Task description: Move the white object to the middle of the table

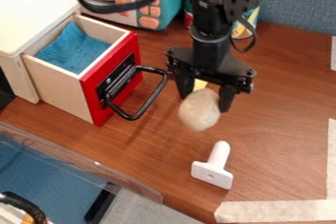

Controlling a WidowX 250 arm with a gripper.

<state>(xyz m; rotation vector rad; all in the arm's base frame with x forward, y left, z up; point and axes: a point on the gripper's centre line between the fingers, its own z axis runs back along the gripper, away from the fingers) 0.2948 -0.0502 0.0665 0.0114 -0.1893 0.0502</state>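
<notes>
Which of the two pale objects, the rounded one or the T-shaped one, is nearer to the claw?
The rounded beige object: it is right at the claw, while the white T-shaped object lies apart, lower in the view.

The white T-shaped object (214,166) lies on the brown table (282,120), crossbar toward the camera.
</notes>
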